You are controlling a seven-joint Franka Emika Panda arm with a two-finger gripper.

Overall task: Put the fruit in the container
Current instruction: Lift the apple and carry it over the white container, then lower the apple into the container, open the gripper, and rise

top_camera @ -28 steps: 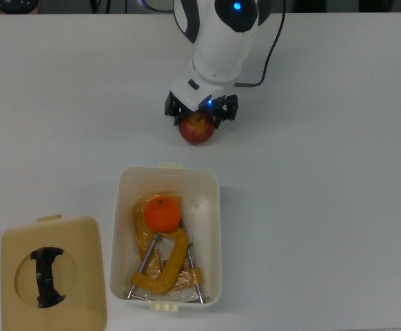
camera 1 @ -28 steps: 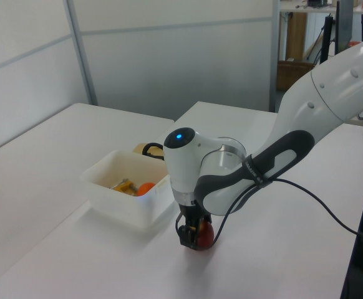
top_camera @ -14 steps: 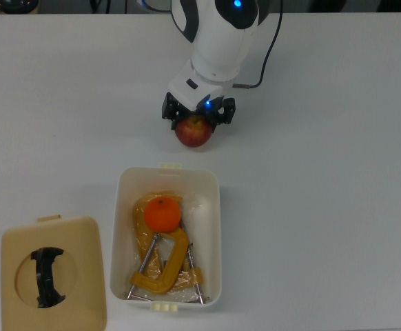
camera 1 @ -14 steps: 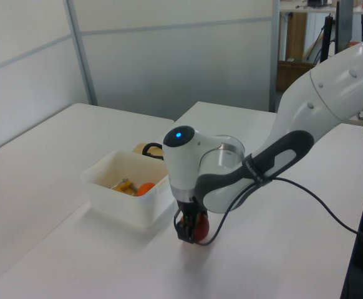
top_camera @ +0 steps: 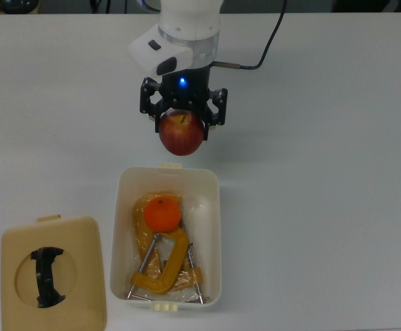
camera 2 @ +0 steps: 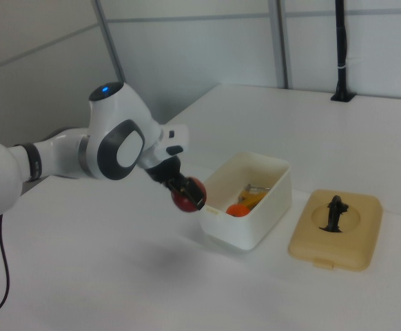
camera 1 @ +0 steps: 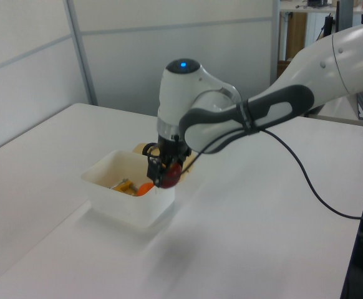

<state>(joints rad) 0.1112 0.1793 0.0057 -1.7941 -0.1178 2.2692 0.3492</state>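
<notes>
Hand (top_camera: 182, 123) is closed on the apple (top_camera: 182, 134), black fingers (top_camera: 150, 105) pressed against either side of the fruit. Apple is dark red with a yellowish patch near the stem, and it hangs clear of the table (top_camera: 324, 172); in the right view its shadow falls on the surface below while the apple (camera 2: 189, 195) sits level with the container rim. In the top view the apple is just beyond the container's (top_camera: 213, 207) upper short end, close to the cream tab there. In the left view the hand (camera 1: 163, 171) and apple (camera 1: 173, 175) appear over the right-hand corner of the container (camera 1: 119, 202); whether the fruit is already above the opening cannot be told from these angles.

Mandarin (top_camera: 162, 214) lies inside the container, in the half toward the top view's upper edge, resting on yellow clamps (top_camera: 165, 265) with metal screws that fill much of the floor. It also shows as an orange spot in the left view (camera 1: 145, 187) and in the right view (camera 2: 236, 209).

Tan lid (top_camera: 52, 272) with black handle (top_camera: 47, 276) lies flat on the table at the top view's lower left, beside the container and not touching it. Arm's black cable (top_camera: 268, 48) runs off toward the top view's upper right.
</notes>
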